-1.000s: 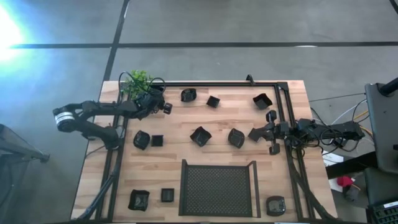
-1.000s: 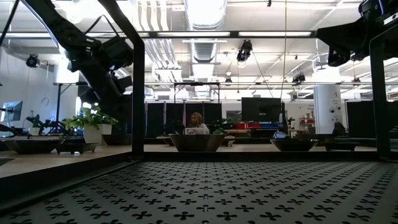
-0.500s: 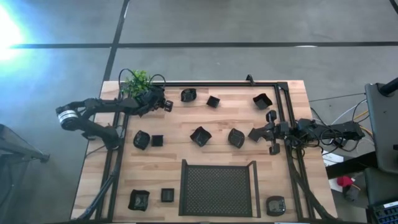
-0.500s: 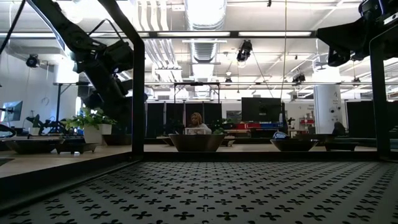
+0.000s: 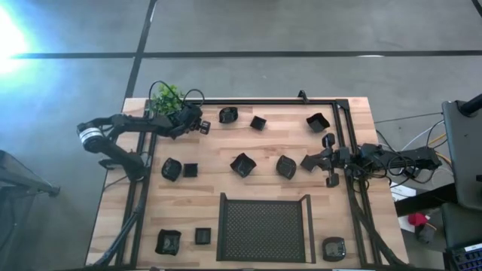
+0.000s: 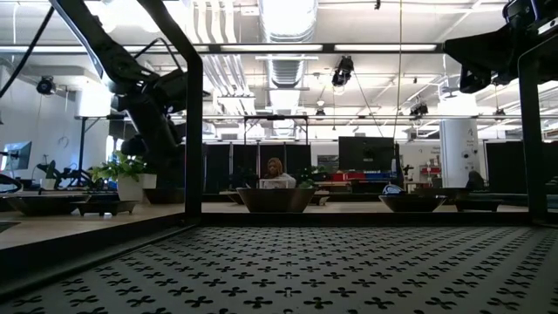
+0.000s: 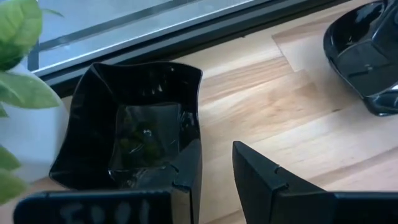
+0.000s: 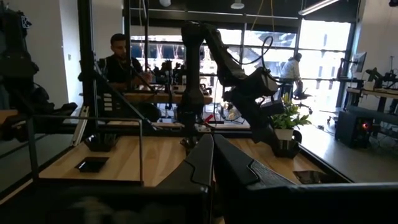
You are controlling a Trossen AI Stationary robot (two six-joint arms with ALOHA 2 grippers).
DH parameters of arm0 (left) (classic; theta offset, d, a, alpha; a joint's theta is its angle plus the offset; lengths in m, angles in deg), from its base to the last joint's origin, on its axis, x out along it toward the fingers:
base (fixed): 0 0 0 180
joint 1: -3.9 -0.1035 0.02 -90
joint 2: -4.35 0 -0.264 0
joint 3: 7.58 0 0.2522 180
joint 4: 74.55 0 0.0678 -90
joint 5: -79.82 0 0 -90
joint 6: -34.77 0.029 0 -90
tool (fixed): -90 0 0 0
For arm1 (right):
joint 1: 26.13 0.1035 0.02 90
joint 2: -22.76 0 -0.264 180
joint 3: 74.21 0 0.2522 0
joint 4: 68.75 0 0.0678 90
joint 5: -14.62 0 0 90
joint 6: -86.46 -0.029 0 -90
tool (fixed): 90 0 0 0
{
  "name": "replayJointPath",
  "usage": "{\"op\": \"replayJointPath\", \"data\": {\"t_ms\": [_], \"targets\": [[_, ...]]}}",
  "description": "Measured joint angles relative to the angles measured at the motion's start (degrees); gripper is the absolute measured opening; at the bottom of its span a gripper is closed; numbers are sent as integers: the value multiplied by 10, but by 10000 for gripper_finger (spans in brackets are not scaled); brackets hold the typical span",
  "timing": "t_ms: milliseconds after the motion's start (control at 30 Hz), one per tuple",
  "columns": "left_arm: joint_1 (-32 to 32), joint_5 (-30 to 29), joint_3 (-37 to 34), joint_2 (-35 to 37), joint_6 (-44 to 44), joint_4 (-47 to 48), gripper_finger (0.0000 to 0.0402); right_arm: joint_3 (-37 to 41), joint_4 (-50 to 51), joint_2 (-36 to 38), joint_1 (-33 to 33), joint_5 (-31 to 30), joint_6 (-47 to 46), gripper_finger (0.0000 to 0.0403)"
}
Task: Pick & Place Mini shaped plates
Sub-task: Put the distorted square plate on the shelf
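Left gripper (image 7: 214, 165), jaws narrowly parted, straddles the near rim of a glossy black square mini plate (image 7: 134, 127) lying just ahead; right gripper (image 8: 212, 155) waits, jaws closed.

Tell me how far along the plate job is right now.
Nothing looks done: the mesh tray is empty in the high view, and the mini shaped plates lie scattered over the table. In hand: the left pincer is open at the far left corner by the plant, one finger over the rim of a square plate. The right pincer waits at the right edge, shut. Every plate remains.
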Motion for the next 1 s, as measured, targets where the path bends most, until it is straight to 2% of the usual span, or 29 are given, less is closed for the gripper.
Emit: {"op": "replayJointPath", "data": {"t_ms": [367, 1000], "targets": [[-2, -26, 1, -22, 2, 0, 83, 0, 0, 0, 0, 0, -13, 8], [-4, -28, -4, -28, 31, 1, 83, 0, 0, 0, 0, 0, -15, 8]]}}
